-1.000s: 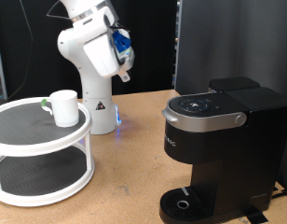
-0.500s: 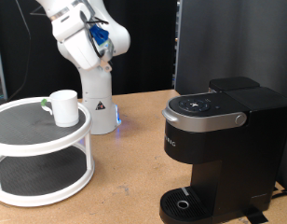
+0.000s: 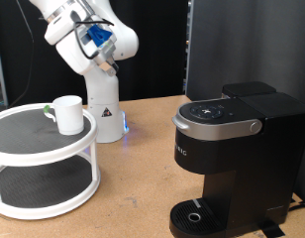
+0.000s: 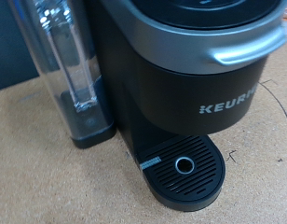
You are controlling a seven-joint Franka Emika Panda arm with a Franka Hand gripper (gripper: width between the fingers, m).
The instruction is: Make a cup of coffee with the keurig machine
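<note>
The white cup [image 3: 66,113] stands on the top tier of a round two-tier stand [image 3: 34,149] at the exterior view's left. The black keurig machine [image 3: 237,159] stands at the exterior view's right with its silver-banded lid down and nothing on its round base [image 3: 197,214]. The gripper [image 3: 106,61] hangs high in the air above the cup, a little toward the exterior view's right of it, far from the machine, with nothing seen in it. The wrist view shows the machine's front [image 4: 195,84] and drip tray [image 4: 184,168], with no fingers in the picture.
The white arm base [image 3: 105,114] stands behind the stand with a blue light at its foot. A clear water tank [image 4: 69,65] sits on the machine's side. Bare wooden table [image 3: 133,188] lies between the stand and the machine. A black screen stands behind.
The arm's hand has swung toward the exterior view's left, away from the machine, ending above the cup. Cup and machine have not moved.
</note>
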